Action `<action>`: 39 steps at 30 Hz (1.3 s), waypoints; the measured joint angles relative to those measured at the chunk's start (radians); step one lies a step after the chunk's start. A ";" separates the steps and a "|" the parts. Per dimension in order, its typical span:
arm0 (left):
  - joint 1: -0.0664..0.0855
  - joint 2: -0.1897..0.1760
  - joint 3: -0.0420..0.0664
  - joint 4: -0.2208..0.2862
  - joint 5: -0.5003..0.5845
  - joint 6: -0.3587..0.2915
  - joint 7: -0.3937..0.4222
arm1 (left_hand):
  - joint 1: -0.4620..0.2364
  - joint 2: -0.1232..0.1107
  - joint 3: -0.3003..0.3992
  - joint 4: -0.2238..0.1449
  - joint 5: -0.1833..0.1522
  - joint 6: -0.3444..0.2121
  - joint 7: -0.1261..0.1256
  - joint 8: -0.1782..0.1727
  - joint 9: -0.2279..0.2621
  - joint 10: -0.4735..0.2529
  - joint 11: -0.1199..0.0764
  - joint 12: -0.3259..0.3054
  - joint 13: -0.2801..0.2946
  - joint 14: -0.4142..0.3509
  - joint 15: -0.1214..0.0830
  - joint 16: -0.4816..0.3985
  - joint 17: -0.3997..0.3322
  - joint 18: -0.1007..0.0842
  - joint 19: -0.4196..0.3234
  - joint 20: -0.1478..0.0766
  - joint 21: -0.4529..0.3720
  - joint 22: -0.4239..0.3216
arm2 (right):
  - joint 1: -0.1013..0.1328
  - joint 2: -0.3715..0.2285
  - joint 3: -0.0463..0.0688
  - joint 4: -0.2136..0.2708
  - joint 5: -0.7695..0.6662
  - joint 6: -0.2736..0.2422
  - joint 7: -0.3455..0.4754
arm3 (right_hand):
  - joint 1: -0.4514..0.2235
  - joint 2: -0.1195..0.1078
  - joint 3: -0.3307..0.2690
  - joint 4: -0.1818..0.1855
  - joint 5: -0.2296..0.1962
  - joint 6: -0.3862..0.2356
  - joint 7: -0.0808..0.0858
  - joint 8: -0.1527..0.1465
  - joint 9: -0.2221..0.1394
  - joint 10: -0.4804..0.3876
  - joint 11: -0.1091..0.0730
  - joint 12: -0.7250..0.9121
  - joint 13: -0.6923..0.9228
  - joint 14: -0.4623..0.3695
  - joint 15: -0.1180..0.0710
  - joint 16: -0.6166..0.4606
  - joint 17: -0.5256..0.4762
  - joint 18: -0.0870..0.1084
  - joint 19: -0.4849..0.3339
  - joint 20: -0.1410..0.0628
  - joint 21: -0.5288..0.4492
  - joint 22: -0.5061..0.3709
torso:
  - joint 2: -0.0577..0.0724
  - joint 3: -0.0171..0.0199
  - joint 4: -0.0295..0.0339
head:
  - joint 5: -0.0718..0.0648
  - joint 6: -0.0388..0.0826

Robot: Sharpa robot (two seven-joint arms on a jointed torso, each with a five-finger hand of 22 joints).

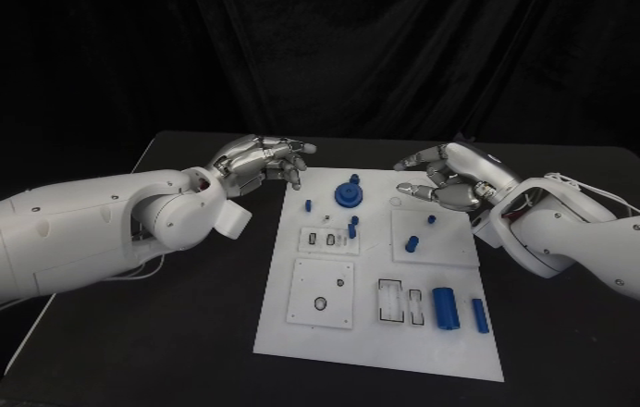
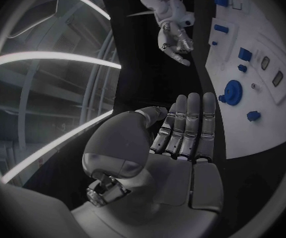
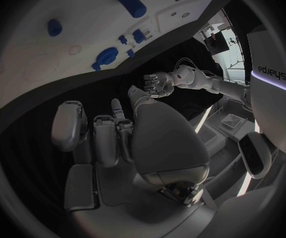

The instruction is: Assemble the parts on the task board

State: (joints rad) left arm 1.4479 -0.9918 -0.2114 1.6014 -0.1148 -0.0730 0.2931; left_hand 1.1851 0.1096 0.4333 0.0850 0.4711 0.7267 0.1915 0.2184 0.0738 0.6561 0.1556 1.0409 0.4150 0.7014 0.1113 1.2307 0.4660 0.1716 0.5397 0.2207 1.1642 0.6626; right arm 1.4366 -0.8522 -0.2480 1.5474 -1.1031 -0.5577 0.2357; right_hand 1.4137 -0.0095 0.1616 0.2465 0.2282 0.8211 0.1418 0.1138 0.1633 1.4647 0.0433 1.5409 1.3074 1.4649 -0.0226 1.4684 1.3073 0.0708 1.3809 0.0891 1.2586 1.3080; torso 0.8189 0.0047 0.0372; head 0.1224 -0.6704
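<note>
I had both hands up at the far end of the board [image 1: 380, 351], neither yet on a part. My left hand [image 1: 262, 160] hovered just off the board's far left corner, its fingers [image 2: 190, 122] straight, side by side and holding nothing. My right hand [image 1: 447, 178] hung over the far right corner with fingers curled in; whether it pinched anything small there I could not tell. The parts lay scattered: a round gear [image 1: 350, 192] near the far edge, small pegs [image 1: 353, 228] about the middle, two cylinders [image 1: 446, 308] near the near right corner. I judged the step to be the reach for a first pick, assembly barely begun. The next move called for lowering a hand onto one part and closing on it cleanly, without knocking its neighbours.
</note>
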 measured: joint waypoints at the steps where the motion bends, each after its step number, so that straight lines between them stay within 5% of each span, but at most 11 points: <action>1: 0.009 0.010 0.000 -0.007 -0.032 0.001 -0.027 | 0.007 -0.007 -0.005 0.010 -0.016 0.018 0.002 0.007 0.002 0.017 -0.009 0.048 0.041 0.029 -0.007 0.036 0.017 0.000 0.019 -0.003 0.026 0.013 | 0.000 -0.006 0.000 -0.005 0.024 -0.005 0.012 | -0.003 0.005 0.003 0.003 0.010 0.007 0.000 0.003 0.000 0.000 0.000 0.000 0.000 0.000 0.000 0.000 0.000 0.000 0.000 0.000 0.000 0.000 | -0.005 0.0017 -0.0012 | 0.000 0.002; 5: 0.040 0.059 0.000 -0.028 -0.197 0.006 -0.136 | 0.016 -0.031 -0.043 0.068 -0.098 0.096 -0.021 0.049 0.037 0.434 -0.050 0.337 0.590 0.437 -0.049 0.250 0.506 -0.002 0.281 -0.043 0.162 0.192 | -0.014 -0.035 0.001 -0.019 0.118 -0.038 0.059 | -0.002 0.017 0.013 0.013 0.089 0.030 0.008 0.009 0.001 0.002 0.016 0.000 0.000 0.002 0.012 0.015 0.000 0.000 0.009 0.009 0.015 0.000 | -0.021 0.0071 -0.0045 | -0.005 0.006; 6: 0.045 0.071 0.000 -0.033 -0.255 0.007 -0.164 | 0.014 -0.037 -0.050 0.075 -0.109 0.101 -0.026 0.053 0.042 0.502 -0.054 0.374 0.670 0.507 -0.053 0.277 0.594 -0.012 0.339 -0.049 0.187 0.238 | -0.022 -0.043 0.000 -0.021 0.141 -0.049 0.070 | -0.002 0.017 0.015 0.015 0.097 0.038 0.007 0.015 0.001 0.002 0.016 0.000 0.000 0.002 0.012 0.015 0.000 0.000 0.009 0.009 0.019 0.000 | -0.025 0.0079 -0.0049 | -0.006 0.006; 7: 0.048 0.079 0.000 -0.035 -0.300 0.009 -0.186 | 0.009 -0.049 -0.065 0.086 -0.117 0.108 -0.033 0.061 0.052 0.619 -0.065 0.426 0.805 0.622 -0.059 0.308 0.746 -0.046 0.491 -0.056 0.243 0.380 | -0.026 -0.047 -0.001 -0.023 0.155 -0.056 0.076 | -0.002 0.017 0.015 0.015 0.104 0.040 0.005 0.018 0.002 0.002 0.016 0.003 0.000 0.002 0.012 0.020 0.000 0.000 0.013 0.013 0.022 0.000 | -0.030 0.0085 -0.0050 | -0.008 0.006; 8: 0.050 0.085 0.000 -0.038 -0.347 0.011 -0.206 | -0.001 -0.060 -0.085 0.100 -0.127 0.128 -0.039 0.074 0.064 0.725 -0.070 0.467 0.857 0.710 -0.065 0.326 0.803 -0.075 0.624 -0.060 0.289 0.505 | -0.030 -0.050 -0.001 -0.026 0.168 -0.064 0.082 | -0.002 0.017 0.018 0.012 0.109 0.044 0.008 0.018 0.002 0.002 0.016 0.006 0.000 0.002 0.012 0.023 0.000 0.000 0.013 0.013 0.022 0.000 | -0.034 0.0089 -0.0050 | -0.011 0.006; 10: 0.054 0.100 0.000 -0.048 -0.458 0.015 -0.250 | -0.023 -0.081 -0.130 0.130 -0.134 0.167 -0.059 0.111 0.100 0.795 -0.088 0.517 0.887 0.755 -0.085 0.337 0.836 -0.121 0.821 -0.078 0.354 0.622 | -0.042 -0.053 -0.001 -0.032 0.190 -0.080 0.093 | -0.002 0.017 0.025 0.009 0.122 0.046 0.007 0.018 0.002 0.002 0.016 0.006 0.000 0.002 0.012 0.023 0.000 0.000 0.013 0.013 0.025 0.000 | -0.045 0.0097 -0.0050 | -0.017 -0.001; 12: 0.056 0.113 -0.001 -0.057 -0.551 0.020 -0.285 | -0.023 -0.082 -0.161 0.146 -0.137 0.186 -0.078 0.148 0.148 0.809 -0.106 0.526 0.893 0.764 -0.105 0.337 0.842 -0.135 0.907 -0.100 0.384 0.642 | -0.050 -0.051 -0.001 -0.037 0.201 -0.093 0.101 | 0.002 0.020 0.032 0.004 0.138 0.047 0.005 0.022 0.002 0.002 0.016 0.006 0.000 0.002 0.012 0.023 0.000 0.000 0.017 0.016 0.027 0.000 | -0.056 0.0115 -0.0064 | -0.019 -0.006; 19: 0.061 0.175 0.000 -0.069 -0.830 0.040 -0.401 | -0.017 -0.076 -0.234 0.186 -0.186 0.171 -0.125 0.320 0.414 0.809 -0.156 0.526 0.893 0.765 -0.156 0.337 0.842 -0.159 0.926 -0.150 0.400 0.646 | -0.076 -0.055 -0.001 -0.038 0.202 -0.131 0.115 | 0.008 0.015 0.036 0.006 0.150 0.055 0.005 0.022 0.002 0.002 0.016 0.009 0.000 0.002 0.012 0.030 0.000 0.000 0.024 0.016 0.039 0.000 | -0.098 0.0245 -0.0167 | -0.016 -0.042; 24: 0.061 0.202 0.000 -0.057 -0.946 0.073 -0.498 | -0.046 -0.063 -0.266 0.203 -0.240 0.194 -0.147 0.349 0.507 0.811 -0.168 0.526 0.893 0.764 -0.169 0.337 0.842 -0.166 0.927 -0.162 0.400 0.645 | -0.080 -0.077 -0.001 -0.019 0.184 -0.149 0.115 | 0.008 0.015 0.036 0.006 0.155 0.055 0.005 0.022 0.002 0.002 0.016 0.009 0.000 0.002 0.012 0.030 0.000 0.000 0.027 0.013 0.040 0.000 | -0.120 0.0314 -0.0238 | -0.004 -0.070; 30: 0.061 0.237 -0.001 -0.056 -1.025 0.129 -0.638 | -0.099 -0.048 -0.308 0.202 -0.298 0.233 -0.169 0.373 0.622 0.810 -0.192 0.526 0.893 0.765 -0.192 0.337 0.842 -0.166 0.926 -0.185 0.400 0.645 | -0.082 -0.118 -0.001 0.003 0.163 -0.170 0.113 | 0.008 0.015 0.038 0.008 0.158 0.057 0.003 0.026 0.002 0.002 0.016 0.013 0.000 0.002 0.012 0.037 0.000 0.000 0.033 0.014 0.049 0.000 | -0.146 0.0443 -0.0409 | 0.009 -0.119; 39: 0.060 0.290 0.000 -0.102 -1.067 0.206 -0.771 | -0.184 -0.024 -0.363 0.202 -0.372 0.235 -0.170 0.351 0.716 0.809 -0.194 0.526 0.893 0.767 -0.197 0.337 0.842 -0.166 0.926 -0.192 0.400 0.645 | -0.082 -0.118 -0.001 0.005 0.147 -0.184 0.111 | 0.002 0.009 0.042 0.011 0.178 0.067 0.000 0.029 0.000 0.002 0.016 0.017 0.001 0.002 0.012 0.042 0.000 -0.001 0.043 0.011 0.061 0.000 | -0.164 0.0562 -0.0552 | 0.029 -0.171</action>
State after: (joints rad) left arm 1.5083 -0.7018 -0.2118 1.4990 -1.1814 0.1328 -0.4775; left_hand 1.0011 0.0860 0.0706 0.2869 0.0994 0.9614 0.0213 0.5691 0.7898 1.4655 -0.0387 1.5673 1.3080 1.4688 -0.0860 1.5682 1.3080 0.0057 1.4656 0.0284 1.5640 1.3079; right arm 1.3542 -0.9703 -0.2491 1.5525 -0.9565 -0.7416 0.3466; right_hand 1.4159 -0.0003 0.2032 0.2579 0.4060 0.8882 0.1416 0.1432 0.1638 1.4666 0.0592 1.5579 1.3081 1.4665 -0.0105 1.5104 1.3073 0.0703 1.4243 0.1000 1.3195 1.3076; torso 0.6545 0.0609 -0.0180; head 0.1510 -0.8419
